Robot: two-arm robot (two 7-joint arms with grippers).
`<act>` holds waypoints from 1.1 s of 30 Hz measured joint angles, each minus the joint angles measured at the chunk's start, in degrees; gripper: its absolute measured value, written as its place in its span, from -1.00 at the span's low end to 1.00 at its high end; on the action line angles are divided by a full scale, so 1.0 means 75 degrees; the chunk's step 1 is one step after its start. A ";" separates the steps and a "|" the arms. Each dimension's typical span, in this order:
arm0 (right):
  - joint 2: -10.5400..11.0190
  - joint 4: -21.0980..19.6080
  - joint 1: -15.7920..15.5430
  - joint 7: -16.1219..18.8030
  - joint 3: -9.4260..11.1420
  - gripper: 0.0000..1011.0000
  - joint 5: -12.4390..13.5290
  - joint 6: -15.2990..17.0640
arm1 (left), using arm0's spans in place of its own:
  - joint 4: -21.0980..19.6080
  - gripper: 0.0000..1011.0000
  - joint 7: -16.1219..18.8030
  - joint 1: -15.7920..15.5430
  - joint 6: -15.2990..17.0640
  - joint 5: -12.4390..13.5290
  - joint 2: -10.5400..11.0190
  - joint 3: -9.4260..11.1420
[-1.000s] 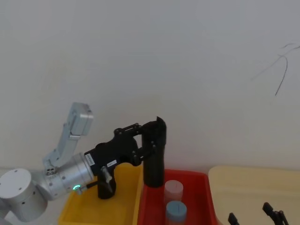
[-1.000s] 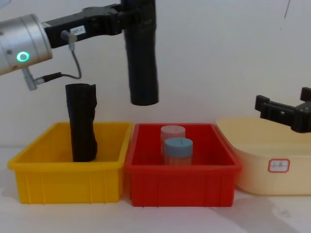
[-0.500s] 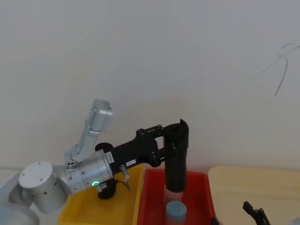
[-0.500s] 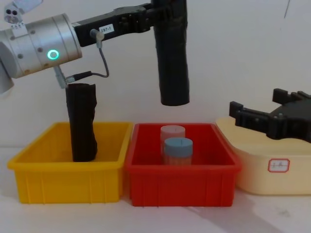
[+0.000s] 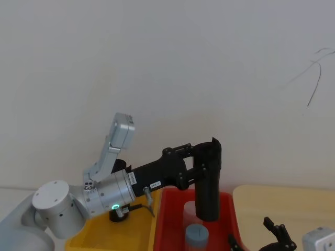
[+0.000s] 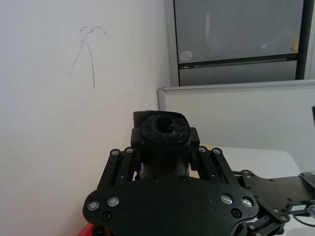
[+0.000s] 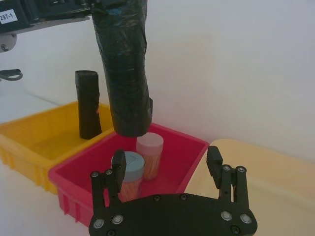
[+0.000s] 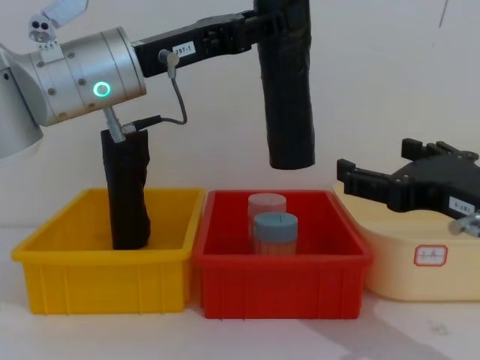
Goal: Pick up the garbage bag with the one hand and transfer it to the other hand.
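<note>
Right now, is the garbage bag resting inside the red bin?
No, the garbage bag hangs clear above the red bin, held by the jaws of the left gripper.

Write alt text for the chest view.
The left gripper holds a black garbage bag roughly upright above a red bin with two jars. The open right gripper reaches in from the right; a rumpled black roll stands in a yellow bin.
</note>
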 joint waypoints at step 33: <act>0.0069 0.0819 0.0764 0.0985 -0.0189 0.98 -0.0339 -0.0403 | -0.0031 0.00 -0.0027 -0.0092 0.0434 -0.0293 -0.0041 0.0300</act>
